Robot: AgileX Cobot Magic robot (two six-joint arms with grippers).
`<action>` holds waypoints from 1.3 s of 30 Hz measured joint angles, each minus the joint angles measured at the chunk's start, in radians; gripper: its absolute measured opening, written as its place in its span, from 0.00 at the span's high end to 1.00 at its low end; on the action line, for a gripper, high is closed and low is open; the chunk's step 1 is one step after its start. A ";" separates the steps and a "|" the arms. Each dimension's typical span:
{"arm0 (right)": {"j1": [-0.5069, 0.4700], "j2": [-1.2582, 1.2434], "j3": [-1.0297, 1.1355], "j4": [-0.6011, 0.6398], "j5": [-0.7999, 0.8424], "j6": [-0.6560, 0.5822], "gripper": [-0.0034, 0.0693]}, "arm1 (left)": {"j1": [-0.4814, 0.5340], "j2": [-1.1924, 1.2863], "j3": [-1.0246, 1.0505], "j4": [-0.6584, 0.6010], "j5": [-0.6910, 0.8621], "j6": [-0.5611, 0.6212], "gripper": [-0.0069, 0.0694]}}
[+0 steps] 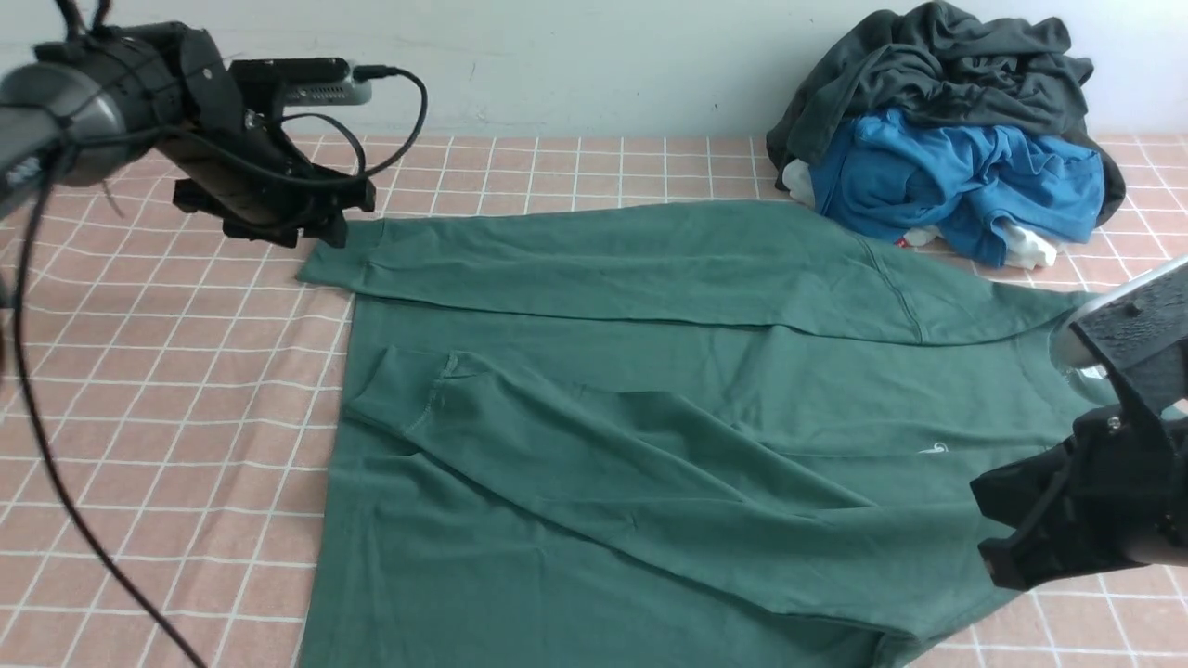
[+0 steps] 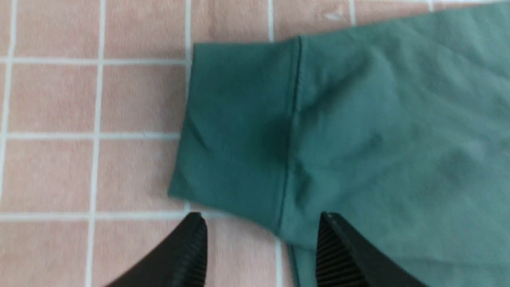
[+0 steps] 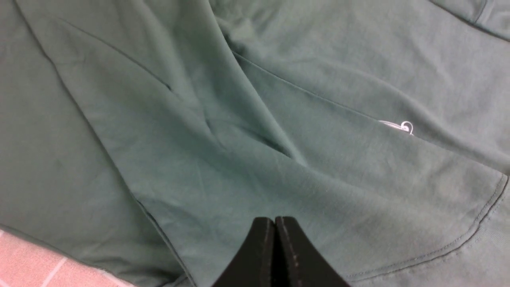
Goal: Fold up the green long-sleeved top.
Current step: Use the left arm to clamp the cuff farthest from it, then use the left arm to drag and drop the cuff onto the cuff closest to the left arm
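The green long-sleeved top (image 1: pixel 650 445) lies flat on the pink checked cloth, both sleeves folded across its body. Its small white chest logo (image 1: pixel 936 450) also shows in the right wrist view (image 3: pixel 402 126). My left gripper (image 1: pixel 336 227) hovers at the far sleeve's ribbed cuff (image 1: pixel 339 264). In the left wrist view my left gripper (image 2: pixel 261 217) is open and empty, with the cuff (image 2: pixel 235 131) just beyond its tips. My right gripper (image 1: pixel 995 524) is over the top's near right side. In the right wrist view it (image 3: pixel 275 220) is shut, with nothing between its jaws.
A pile of clothes sits at the back right: a dark grey garment (image 1: pixel 937 56) on top of a bright blue garment (image 1: pixel 956 181). The pink checked cloth (image 1: pixel 158 390) covers the table. A black cable (image 1: pixel 56 464) hangs from the left arm.
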 joint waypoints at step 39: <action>0.000 0.000 0.000 -0.014 0.005 -0.007 0.97 | -0.051 -0.333 0.188 0.007 0.462 0.026 0.91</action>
